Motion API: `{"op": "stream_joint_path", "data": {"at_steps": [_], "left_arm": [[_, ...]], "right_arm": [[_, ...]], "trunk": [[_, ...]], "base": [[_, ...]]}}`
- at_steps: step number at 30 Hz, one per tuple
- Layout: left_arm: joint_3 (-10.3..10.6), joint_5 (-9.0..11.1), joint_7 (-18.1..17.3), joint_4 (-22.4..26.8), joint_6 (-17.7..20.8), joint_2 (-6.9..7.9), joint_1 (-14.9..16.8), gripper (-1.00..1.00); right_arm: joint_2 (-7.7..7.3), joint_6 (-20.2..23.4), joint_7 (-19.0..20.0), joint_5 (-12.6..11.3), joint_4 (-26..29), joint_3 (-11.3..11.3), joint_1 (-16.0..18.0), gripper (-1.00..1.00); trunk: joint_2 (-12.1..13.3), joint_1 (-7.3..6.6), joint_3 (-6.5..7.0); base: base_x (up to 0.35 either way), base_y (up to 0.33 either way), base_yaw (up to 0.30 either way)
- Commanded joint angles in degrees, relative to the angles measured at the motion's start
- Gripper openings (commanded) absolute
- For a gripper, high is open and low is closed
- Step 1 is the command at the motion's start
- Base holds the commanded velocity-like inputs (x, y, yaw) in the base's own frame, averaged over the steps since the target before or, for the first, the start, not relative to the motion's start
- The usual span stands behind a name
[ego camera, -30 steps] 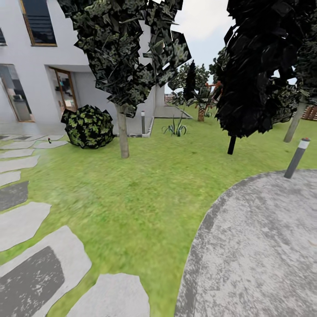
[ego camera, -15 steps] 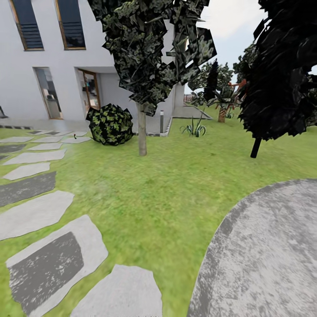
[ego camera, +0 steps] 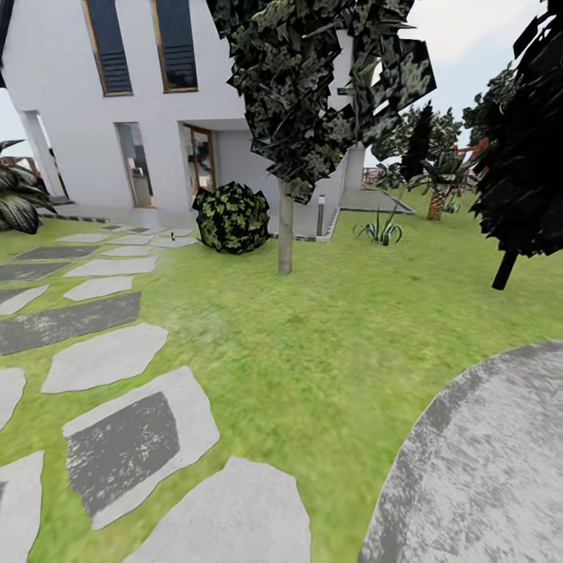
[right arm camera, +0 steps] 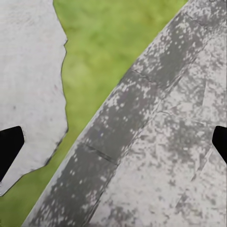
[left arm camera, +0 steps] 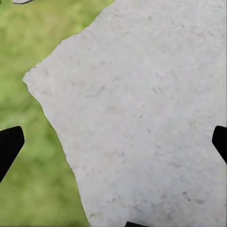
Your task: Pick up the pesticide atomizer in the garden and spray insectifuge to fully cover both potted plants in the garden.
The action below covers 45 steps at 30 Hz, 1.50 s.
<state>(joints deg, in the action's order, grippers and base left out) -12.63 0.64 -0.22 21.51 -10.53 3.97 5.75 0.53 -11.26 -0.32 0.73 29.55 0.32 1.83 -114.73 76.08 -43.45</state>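
The garden's green lawn point(ego camera: 313, 336) spreads ahead, with the round mottled grey stone patio point(ego camera: 485, 469) at the lower right. A small dark object, likely the pesticide atomizer, is far off on the stepping stones left of the round bush; the potted plants are out of view. My left gripper point(left arm camera: 113, 142) is open, its black fingertips wide apart over a pale stepping stone point(left arm camera: 142, 118) and grass point(left arm camera: 33, 142). My right gripper point(right arm camera: 113, 142) is also open, above the patio's darker rim point(right arm camera: 118, 137), a strip of grass point(right arm camera: 109, 47) and a pale stone point(right arm camera: 28, 85). Neither gripper holds anything.
Grey stepping stones point(ego camera: 133, 438) run along the left toward a white house point(ego camera: 78, 117). A thin tree trunk point(ego camera: 285, 234), a round bush point(ego camera: 232, 219) and a short bollard point(ego camera: 320, 215) stand mid-lawn. A dark tree point(ego camera: 524, 188) is at right, a spiky agave point(ego camera: 381, 231) behind.
The whole view has swung to the left, so the camera moved: more stepping stones and house show, the patio slid right, and the bollard at the right edge left the picture.
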Motion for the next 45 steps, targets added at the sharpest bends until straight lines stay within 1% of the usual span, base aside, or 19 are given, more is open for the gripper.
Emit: {"op": "stream_joint_path", "data": {"at_steps": [1, 23, 29, 39, 41, 43, 45], "left_arm": [[-0.11, 0.06, -0.02, -0.07, -0.2, -0.01, 0.05, 1.0], [-0.12, 0.06, 0.04, -0.07, -0.2, -0.01, 0.05, 1.0], [-0.08, 0.05, 0.02, -0.07, -0.2, -0.06, 0.05, 1.0], [0.04, -0.11, -0.04, -0.07, -0.2, -0.04, 0.05, 1.0], [0.11, -0.33, -0.04, -0.07, -0.2, -0.03, 0.05, 1.0], [0.07, -0.14, -0.04, -0.07, -0.2, 0.11, 0.05, 1.0], [0.08, -0.12, -0.04, -0.07, -0.2, 0.11, 0.05, 1.0]], "right_arm": [[-0.01, -0.16, -0.03, 0.07, -0.02, 0.03, 0.02, 1.0], [0.03, -0.1, -0.03, 0.14, -0.08, 0.09, 0.02, 1.0], [0.08, -0.16, -0.03, 0.06, -1.3, 0.12, 0.02, 1.0], [0.08, -0.16, -0.03, 0.06, -1.6, 0.12, 0.02, 1.0], [0.08, -0.16, -0.03, 0.06, -1.6, 0.12, 0.02, 1.0], [0.07, -0.13, 0.11, 0.06, -1.57, 0.08, 0.02, 1.0], [-0.18, -0.13, 0.3, 0.06, -1.56, 0.03, 0.02, 1.0]], "trunk": [[-0.44, 0.22, -0.24], [-9.26, 5.05, -4.19], [-11.67, 6.37, -5.26], [-11.67, 6.37, -5.26], [-11.67, 6.37, -5.26], [-11.67, 6.37, -5.26], [-11.67, 6.37, -5.26]], "base": [[0.0, 0.0, 0.282], [0.0, 0.0, 0.282], [0.0, 0.0, 0.282], [0.007, 0.0, 0.282], [0.165, 0.0, 0.282], [0.296, 0.0, 0.148], [0.316, 0.0, 0.06]]}}
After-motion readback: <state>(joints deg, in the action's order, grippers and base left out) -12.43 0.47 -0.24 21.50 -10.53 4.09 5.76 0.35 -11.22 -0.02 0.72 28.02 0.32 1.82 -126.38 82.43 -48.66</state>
